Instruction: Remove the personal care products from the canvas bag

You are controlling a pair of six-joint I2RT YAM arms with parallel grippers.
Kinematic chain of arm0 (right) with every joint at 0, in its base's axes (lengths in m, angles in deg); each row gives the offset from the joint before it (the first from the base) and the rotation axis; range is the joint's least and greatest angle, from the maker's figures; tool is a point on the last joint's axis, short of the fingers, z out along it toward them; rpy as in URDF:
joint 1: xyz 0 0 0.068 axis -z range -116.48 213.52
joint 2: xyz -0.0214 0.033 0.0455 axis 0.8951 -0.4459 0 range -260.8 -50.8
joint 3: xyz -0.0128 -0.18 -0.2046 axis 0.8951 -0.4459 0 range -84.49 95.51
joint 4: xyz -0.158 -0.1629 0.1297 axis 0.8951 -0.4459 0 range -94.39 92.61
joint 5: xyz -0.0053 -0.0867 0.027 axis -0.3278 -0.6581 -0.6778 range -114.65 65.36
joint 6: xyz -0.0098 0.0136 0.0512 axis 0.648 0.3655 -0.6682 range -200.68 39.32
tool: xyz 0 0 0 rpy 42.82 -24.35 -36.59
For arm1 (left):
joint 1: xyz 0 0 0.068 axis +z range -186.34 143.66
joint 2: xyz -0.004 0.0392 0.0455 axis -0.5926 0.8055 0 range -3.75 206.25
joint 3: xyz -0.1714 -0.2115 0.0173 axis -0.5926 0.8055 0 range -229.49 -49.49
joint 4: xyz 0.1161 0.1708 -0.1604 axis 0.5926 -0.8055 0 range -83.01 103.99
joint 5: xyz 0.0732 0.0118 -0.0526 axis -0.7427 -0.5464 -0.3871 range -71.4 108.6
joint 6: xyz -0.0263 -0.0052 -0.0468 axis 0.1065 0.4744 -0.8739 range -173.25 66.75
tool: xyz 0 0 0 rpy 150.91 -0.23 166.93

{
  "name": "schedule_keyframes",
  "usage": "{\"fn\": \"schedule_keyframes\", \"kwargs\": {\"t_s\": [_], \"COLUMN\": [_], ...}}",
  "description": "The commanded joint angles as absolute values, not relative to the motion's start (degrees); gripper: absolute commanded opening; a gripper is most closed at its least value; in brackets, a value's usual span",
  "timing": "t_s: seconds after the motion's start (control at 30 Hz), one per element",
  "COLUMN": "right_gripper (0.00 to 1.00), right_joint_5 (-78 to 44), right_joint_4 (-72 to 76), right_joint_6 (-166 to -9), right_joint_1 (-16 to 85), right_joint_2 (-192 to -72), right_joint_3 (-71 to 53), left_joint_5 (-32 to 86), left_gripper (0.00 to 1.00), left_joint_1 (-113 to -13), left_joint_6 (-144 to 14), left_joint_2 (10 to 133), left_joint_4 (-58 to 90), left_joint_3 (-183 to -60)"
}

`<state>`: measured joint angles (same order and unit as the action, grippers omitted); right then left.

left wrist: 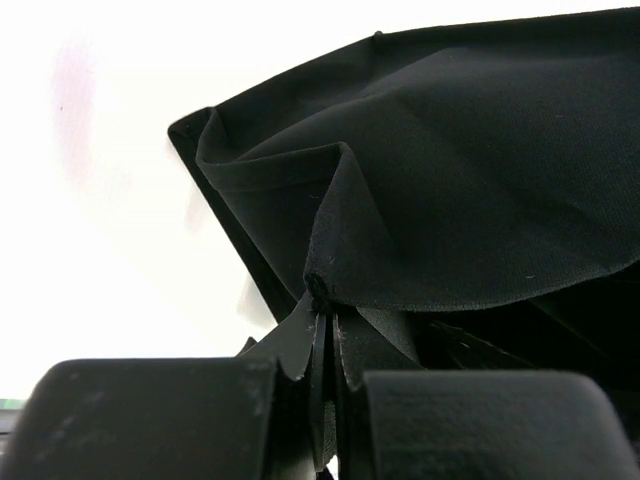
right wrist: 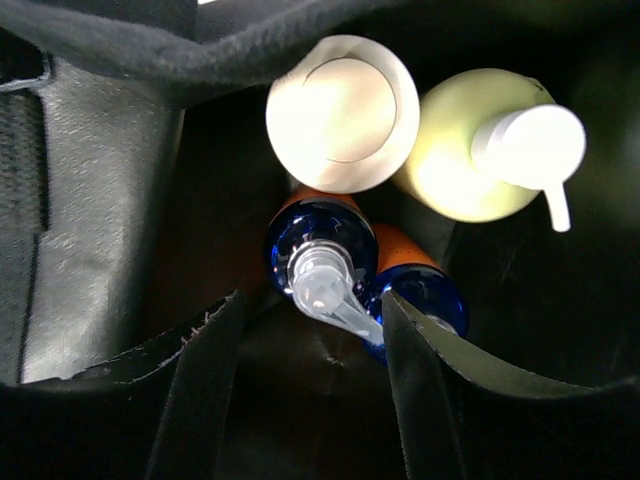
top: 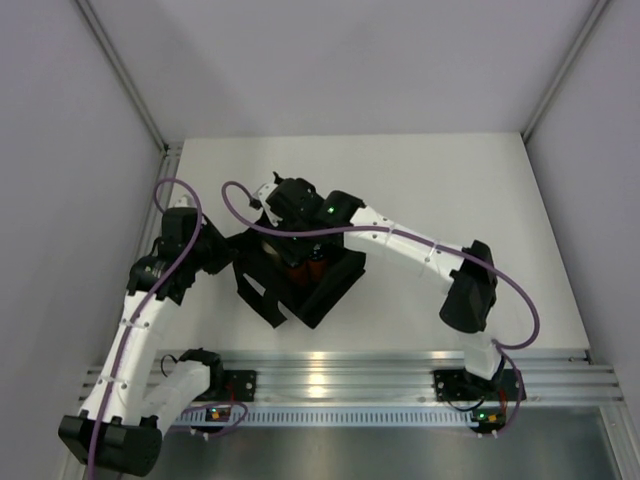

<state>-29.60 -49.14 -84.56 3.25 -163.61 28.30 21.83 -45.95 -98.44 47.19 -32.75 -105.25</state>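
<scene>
The black canvas bag (top: pixel 322 292) stands open in the middle of the table. My left gripper (left wrist: pixel 322 300) is shut on a fold of the bag's rim (left wrist: pixel 340 200), at the bag's left side in the top view. My right gripper (right wrist: pixel 310 300) reaches down into the bag and is open. Below it stand two orange bottles with blue shoulders (right wrist: pixel 320 243) (right wrist: pixel 425 288), a beige cream-capped bottle (right wrist: pixel 343 112) and a pale yellow-green pump bottle (right wrist: pixel 455 160). The clear pump head (right wrist: pixel 318 285) of the nearer orange bottle lies between my fingers, its spout against the right fingertip (right wrist: pixel 400 320).
The bag's inner wall (right wrist: pixel 95 230) rises close on the left of my right gripper, and its rim (right wrist: pixel 150 50) hangs over the bottles. White tabletop (top: pixel 450 190) surrounds the bag. An aluminium rail (top: pixel 340 375) runs along the near edge.
</scene>
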Motion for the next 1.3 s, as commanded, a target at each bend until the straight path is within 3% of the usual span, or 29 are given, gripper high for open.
{"fn": "schedule_keyframes", "kwargs": {"t_s": [0.0, 0.3, 0.53, 0.73, 0.9, 1.13, 1.27], "right_gripper": [0.57, 0.60, 0.51, 0.50, 0.40, 0.17, 0.19], "right_joint_5": [-29.04, -29.48, -29.21, -28.34, -28.07, -28.60, -29.21], "right_joint_4": [-45.12, -42.92, -42.83, -42.92, -42.92, -42.92, -43.01], "right_joint_6": [-82.62, -83.06, -82.27, -81.56, -81.12, -81.91, -82.44], "right_joint_1": [2.35, 2.87, 3.75, 3.93, 4.02, 3.93, 4.02], "right_joint_2": [-164.70, -166.37, -166.90, -166.90, -167.25, -166.81, -166.46], "right_joint_3": [28.10, 26.69, 26.25, 25.11, 25.11, 25.64, 26.08], "left_joint_5": [21.68, 22.30, 22.47, 22.03, 21.94, 21.33, 20.80], "left_gripper": [0.00, 0.00, 0.00, 0.00, 0.00, 0.00, 0.00], "left_joint_1": [-46.36, -46.36, -46.36, -46.36, -46.36, -46.36, -46.36], "left_joint_6": [-98.51, -97.99, -97.81, -97.72, -97.81, -97.99, -97.90], "left_joint_2": [47.84, 48.20, 48.55, 48.72, 48.64, 48.46, 48.46], "left_joint_4": [-38.30, -38.30, -38.30, -38.30, -38.30, -38.30, -38.30], "left_joint_3": [-106.18, -106.70, -106.97, -107.76, -107.58, -107.58, -107.76]}}
